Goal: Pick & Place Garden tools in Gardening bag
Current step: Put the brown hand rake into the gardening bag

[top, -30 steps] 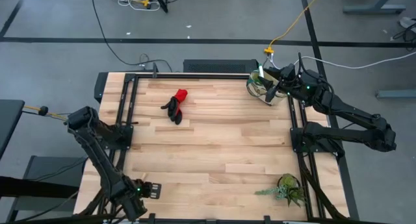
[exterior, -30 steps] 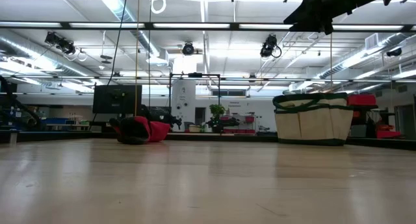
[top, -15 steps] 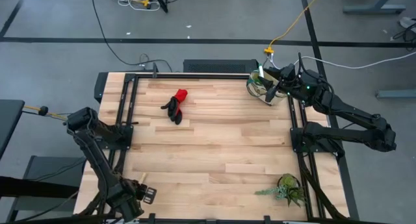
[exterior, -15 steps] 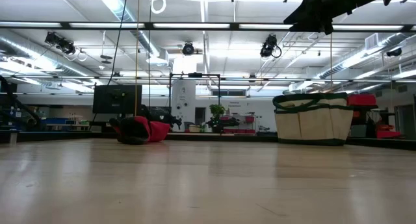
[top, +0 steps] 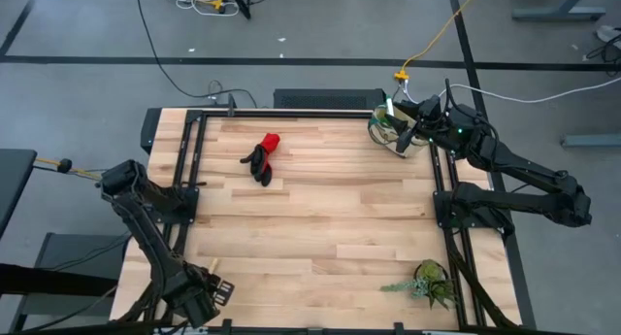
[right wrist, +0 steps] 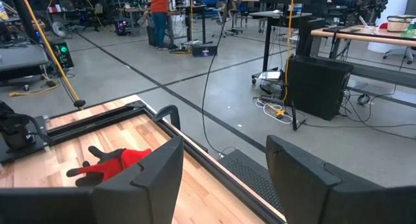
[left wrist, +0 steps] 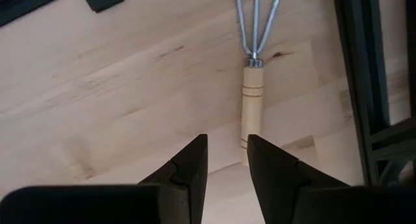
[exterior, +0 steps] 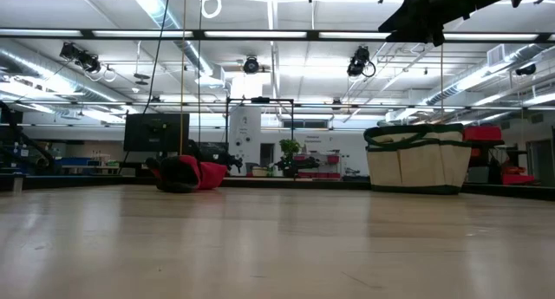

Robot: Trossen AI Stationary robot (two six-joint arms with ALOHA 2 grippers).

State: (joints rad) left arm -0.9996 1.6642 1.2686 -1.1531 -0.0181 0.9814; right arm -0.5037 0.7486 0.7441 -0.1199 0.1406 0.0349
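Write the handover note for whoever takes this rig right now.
Left gripper: open, empty, low over the near-left corner, lined up on the rake lying flat on the table.
Right gripper: open, empty, at the gardening bag in the far-right corner.
Gloves: on the table, far side, left of centre.
Done: bag contents not visible, so unknown.
Left: grasp the rake, carry it to the bag, then the gloves.
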